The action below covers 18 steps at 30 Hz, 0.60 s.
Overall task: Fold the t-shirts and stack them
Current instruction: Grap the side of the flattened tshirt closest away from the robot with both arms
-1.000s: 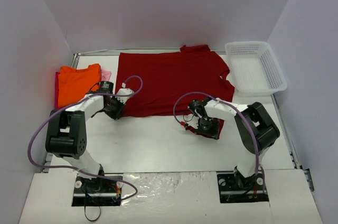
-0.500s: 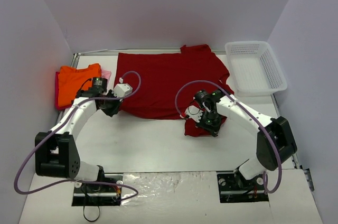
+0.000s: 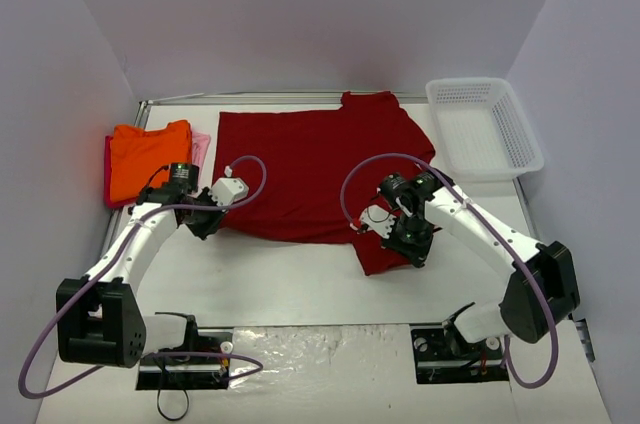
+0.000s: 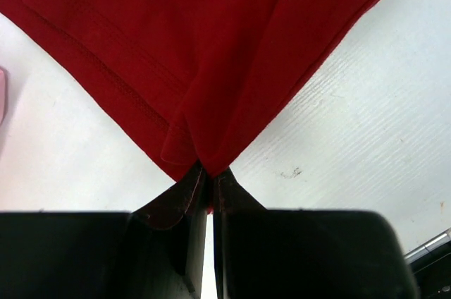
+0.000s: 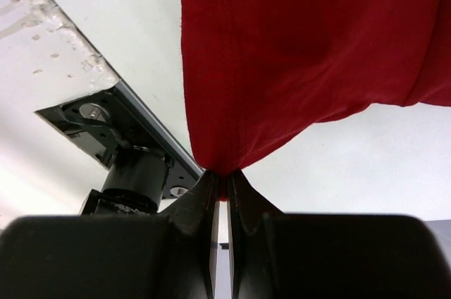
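Observation:
A large dark red t-shirt (image 3: pixel 310 169) lies spread across the middle of the table. Its near left corner (image 4: pixel 184 151) is pinched in my left gripper (image 3: pixel 208 226), which is shut on the cloth. At the near right, my right gripper (image 3: pixel 415 244) is shut on the shirt's other corner (image 5: pixel 225 154), and a flap of cloth (image 3: pixel 385 254) lies bunched beside it. A bright orange t-shirt (image 3: pixel 145 156) lies folded at the far left, with a pale pink t-shirt (image 3: pixel 201 147) peeking out from under its right edge.
A white plastic mesh basket (image 3: pixel 484 127) stands at the back right of the table. The right arm's base (image 5: pixel 134 165) shows under the lifted cloth in the right wrist view. Purple cables (image 3: pixel 245 169) loop over both arms. Pale walls close in three sides.
Both arms have drawn back slightly, toward their bases. The red shirt's near edge has shifted with them, and the right corner flap has moved right and nearer the front.

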Available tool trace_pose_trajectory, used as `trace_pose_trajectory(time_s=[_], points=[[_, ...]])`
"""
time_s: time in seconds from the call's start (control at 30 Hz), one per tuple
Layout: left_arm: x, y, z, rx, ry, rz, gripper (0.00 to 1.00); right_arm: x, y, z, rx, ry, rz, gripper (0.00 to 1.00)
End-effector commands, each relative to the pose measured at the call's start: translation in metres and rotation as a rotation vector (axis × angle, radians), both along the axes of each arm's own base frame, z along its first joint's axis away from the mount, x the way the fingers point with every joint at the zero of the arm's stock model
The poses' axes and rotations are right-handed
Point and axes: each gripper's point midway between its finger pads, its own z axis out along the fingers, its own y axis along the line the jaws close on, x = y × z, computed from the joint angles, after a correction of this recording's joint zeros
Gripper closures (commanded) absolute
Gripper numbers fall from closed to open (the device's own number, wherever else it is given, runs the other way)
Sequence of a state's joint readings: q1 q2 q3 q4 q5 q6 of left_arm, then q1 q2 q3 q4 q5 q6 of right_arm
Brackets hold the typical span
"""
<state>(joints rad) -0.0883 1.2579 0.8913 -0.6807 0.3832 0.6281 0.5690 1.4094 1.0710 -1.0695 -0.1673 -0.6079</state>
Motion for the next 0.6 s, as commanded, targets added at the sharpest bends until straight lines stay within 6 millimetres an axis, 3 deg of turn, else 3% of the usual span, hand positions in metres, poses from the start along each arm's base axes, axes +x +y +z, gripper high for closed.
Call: trace_pose_trajectory(time_s=[0.0, 0.33, 0.57], points=[[-0.009, 0.007, 0.002, 0.026, -0.003, -0.018, 0.98, -0.026, -0.010, 0.014, 0.006, 0.080, 0.007, 1.00], [-0.016, 0.021, -0.001, 0.065, -0.022, -0.009, 0.98, -0.010, -0.015, 0.031, 0.055, -0.042, -0.032, 1.00], [-0.012, 0.023, 0.000, 0.061, -0.035, 0.002, 0.98, 0.037, -0.038, 0.053, 0.070, -0.184, -0.123, 1.00]])
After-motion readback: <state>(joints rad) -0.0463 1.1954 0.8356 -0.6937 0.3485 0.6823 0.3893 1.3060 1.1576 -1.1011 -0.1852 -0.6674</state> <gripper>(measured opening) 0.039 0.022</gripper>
